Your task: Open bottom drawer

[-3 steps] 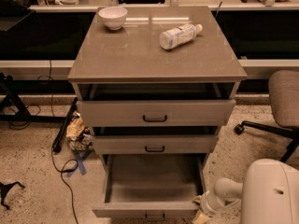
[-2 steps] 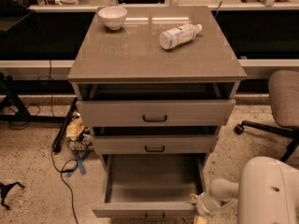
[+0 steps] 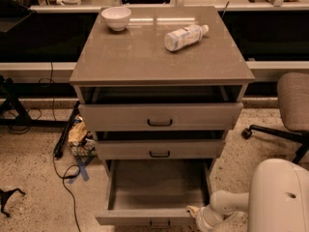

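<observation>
Speckled stone floor [image 3: 34, 178] and a dark workbench running across the top of the frame surround a grey-beige three-drawer cabinet [image 3: 159, 62] standing at centre. On its glossy top, a white bowl [image 3: 116, 17] sits upright near the upper-left corner, well apart from a plastic bottle [image 3: 185, 36] lying on its side toward the upper right, cap pointing right. The top drawer [image 3: 116, 117] and the middle drawer [image 3: 120, 150] each stand slightly ajar, a dark gap showing above each front (both carry small black bar handles).

The bottom drawer [image 3: 154, 187] is pulled far out toward the lower edge of the frame, its plain grey tray exposed below the middle drawer front, and its own front, with a black handle [image 3: 159, 223], partly cut off by the frame edge.

The robot's gripper [image 3: 195, 215] sits at the lower centre-right of the frame, against the right end of the bottom drawer's front, to the right of the handle; it is spread wide open. Its pale arm [image 3: 229, 202] runs back to the white body [image 3: 280, 197] filling the lower-right corner.

A grey office chair [image 3: 293, 100] stands at the right edge. Left of the cabinet, crumpled wrappers [image 3: 79, 137], blue tape [image 3: 79, 169] and a black cable [image 3: 63, 178] lie on the floor.
</observation>
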Motion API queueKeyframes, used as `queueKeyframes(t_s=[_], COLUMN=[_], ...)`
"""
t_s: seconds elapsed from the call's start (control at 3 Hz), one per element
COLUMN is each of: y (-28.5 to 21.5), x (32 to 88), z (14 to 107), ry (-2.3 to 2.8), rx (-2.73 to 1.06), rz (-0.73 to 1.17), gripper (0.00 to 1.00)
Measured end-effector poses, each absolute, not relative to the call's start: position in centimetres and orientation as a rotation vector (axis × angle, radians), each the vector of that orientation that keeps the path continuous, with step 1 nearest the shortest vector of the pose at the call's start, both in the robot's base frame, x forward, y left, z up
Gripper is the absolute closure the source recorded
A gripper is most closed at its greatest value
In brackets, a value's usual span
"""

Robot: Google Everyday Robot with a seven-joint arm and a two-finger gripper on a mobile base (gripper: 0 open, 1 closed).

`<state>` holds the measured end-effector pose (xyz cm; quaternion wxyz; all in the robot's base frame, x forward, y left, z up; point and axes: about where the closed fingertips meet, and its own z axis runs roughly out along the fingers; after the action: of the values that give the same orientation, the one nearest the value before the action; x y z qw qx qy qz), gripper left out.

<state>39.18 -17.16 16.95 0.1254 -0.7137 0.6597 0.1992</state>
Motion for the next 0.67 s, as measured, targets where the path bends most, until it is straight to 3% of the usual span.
queueKeyframes(t_s=[0.67], y=[-19.6], x=[36.2], z=[17.6], ry=[1.878], rx=[-2.089], rz=[0.611], gripper=[0.43])
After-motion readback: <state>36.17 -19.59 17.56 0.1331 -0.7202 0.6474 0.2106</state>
